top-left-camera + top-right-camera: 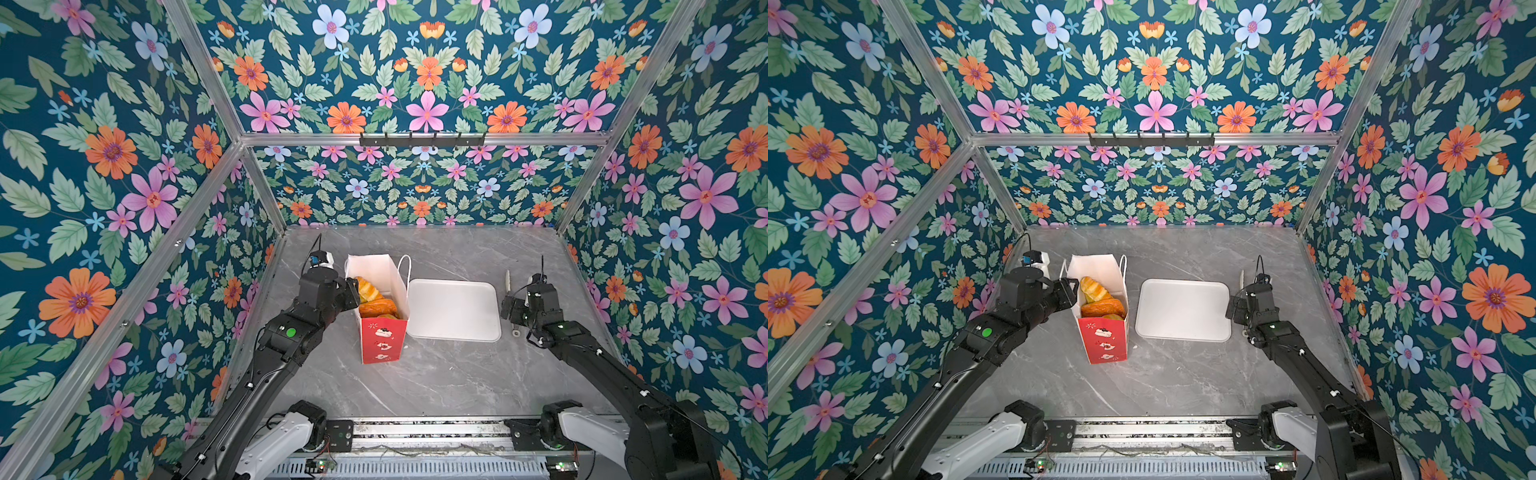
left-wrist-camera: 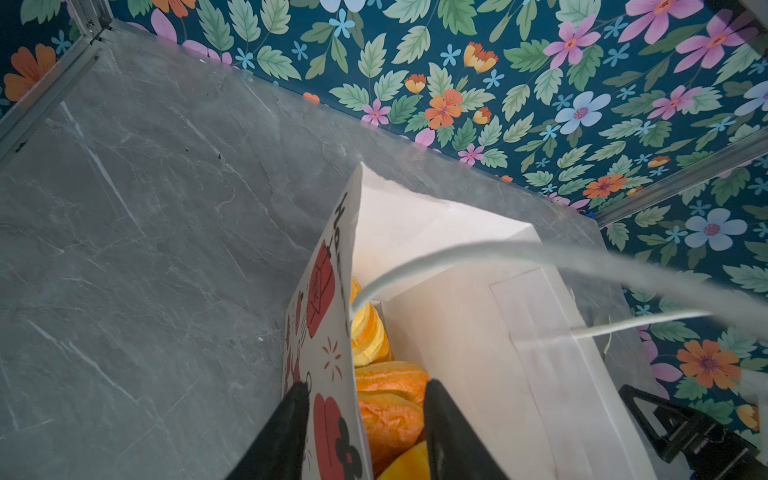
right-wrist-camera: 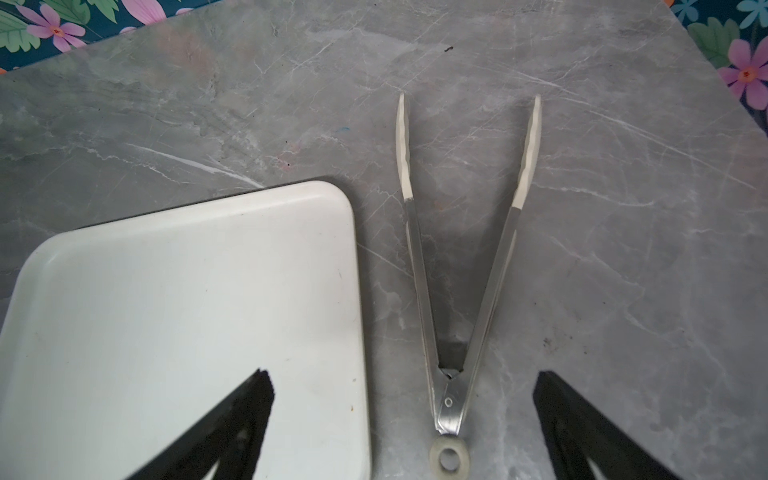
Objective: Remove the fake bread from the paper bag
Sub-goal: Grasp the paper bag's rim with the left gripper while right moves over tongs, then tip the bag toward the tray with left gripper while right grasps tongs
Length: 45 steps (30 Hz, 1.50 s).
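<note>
top views: high, both share whole table (image 1: 436,374) | wrist views: close, seemingly downward

The near half of the bench (image 1: 436,382) lies open between both arms. Left of centre the paper bag (image 1: 382,340) stands upright, its mouth crowded with fake bread (image 1: 374,307) and crossed by a white cord handle (image 2: 498,248). My left gripper (image 2: 368,384) fingers straddle its left wall. The bare white tray (image 1: 453,309) sits just right, with tongs (image 3: 448,411) beside its right edge.
</note>
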Available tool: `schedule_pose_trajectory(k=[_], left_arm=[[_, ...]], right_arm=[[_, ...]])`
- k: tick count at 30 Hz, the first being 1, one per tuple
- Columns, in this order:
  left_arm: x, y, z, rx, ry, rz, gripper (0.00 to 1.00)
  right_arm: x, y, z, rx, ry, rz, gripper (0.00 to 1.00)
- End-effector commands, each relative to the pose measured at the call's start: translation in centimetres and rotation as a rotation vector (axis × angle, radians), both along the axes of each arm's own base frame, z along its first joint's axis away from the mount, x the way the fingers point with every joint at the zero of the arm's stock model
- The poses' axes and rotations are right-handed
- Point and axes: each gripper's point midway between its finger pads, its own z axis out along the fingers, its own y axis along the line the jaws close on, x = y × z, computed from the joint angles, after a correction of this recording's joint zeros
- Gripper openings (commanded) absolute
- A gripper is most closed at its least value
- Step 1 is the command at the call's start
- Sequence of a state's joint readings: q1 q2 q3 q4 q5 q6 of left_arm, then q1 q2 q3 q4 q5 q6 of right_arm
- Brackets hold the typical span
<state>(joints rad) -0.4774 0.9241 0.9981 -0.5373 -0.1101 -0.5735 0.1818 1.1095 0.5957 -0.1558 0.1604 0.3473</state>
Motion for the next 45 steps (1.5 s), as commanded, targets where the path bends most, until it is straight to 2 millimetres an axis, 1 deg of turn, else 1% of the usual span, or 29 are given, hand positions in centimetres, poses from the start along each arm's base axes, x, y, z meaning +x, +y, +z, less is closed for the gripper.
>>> schedule_pose_trajectory(k=[1, 2, 4, 6, 8, 12, 15, 19, 24, 27, 31, 34, 39, 43, 45], left_arm=[[0.3, 0.5, 0.5, 0.017, -0.015, 0.044, 0.36], [0.4, 0.5, 0.5, 0.019, -0.013, 0.046, 0.33], [0.4, 0.4, 0.4, 0.024, -0.007, 0.043, 0.29], [0.5, 0.2, 0.2, 0.031, -0.001, 0.043, 0.28], [0.6, 0.2, 0.2, 0.039, 0.003, 0.047, 0.25], [0.7, 0.3, 0.0, 0.053, 0.008, 0.056, 0.13], [0.9, 0.3, -0.1, 0.057, 0.013, 0.060, 0.01], [1.4, 0.1, 0.2, 0.057, 0.000, 0.061, 0.00], [2.5, -0.5, 1.2, 0.065, -0.025, 0.054, 0.00], [3.6, -0.8, 2.2, 0.093, -0.048, 0.048, 0.00], [5.8, -0.9, 3.9, 0.188, -0.082, 0.055, 0.00], [7.8, -1.1, 5.5, 0.261, -0.112, 0.056, 0.00], [11.4, -1.9, 7.0, 0.370, -0.130, 0.042, 0.00], [13.6, -3.7, 7.0, 0.377, -0.137, -0.006, 0.00], [14.4, -4.7, 6.4, 0.369, -0.139, -0.031, 0.00]], right_arm=[[0.2, 0.1, 0.2, 0.001, -0.004, 0.002, 0.99], [0.2, 0.1, 0.2, 0.002, -0.002, 0.002, 0.99], [0.3, 0.1, 0.2, 0.002, -0.002, 0.003, 0.99], [0.3, 0.1, 0.2, 0.002, -0.002, 0.003, 0.99], [0.3, 0.1, 0.2, 0.002, -0.001, 0.004, 0.99], [0.2, 0.2, 0.2, 0.003, 0.003, 0.006, 0.99], [0.3, 0.1, 0.1, 0.003, 0.008, 0.003, 0.99], [0.3, 0.2, 0.0, 0.003, 0.014, 0.004, 0.99], [0.2, 0.2, -0.1, 0.004, 0.021, 0.004, 0.99], [0.2, 0.1, -0.2, 0.006, 0.026, 0.000, 0.99], [0.2, 0.0, -0.2, -0.002, 0.029, -0.010, 0.99], [0.1, -0.2, -0.2, -0.006, 0.033, -0.018, 0.99], [0.0, -0.5, 0.0, -0.018, 0.037, -0.026, 0.99], [-0.3, -0.7, 0.4, -0.019, 0.037, -0.033, 0.99], [-0.4, -0.9, 0.5, -0.011, 0.046, -0.042, 0.99]])
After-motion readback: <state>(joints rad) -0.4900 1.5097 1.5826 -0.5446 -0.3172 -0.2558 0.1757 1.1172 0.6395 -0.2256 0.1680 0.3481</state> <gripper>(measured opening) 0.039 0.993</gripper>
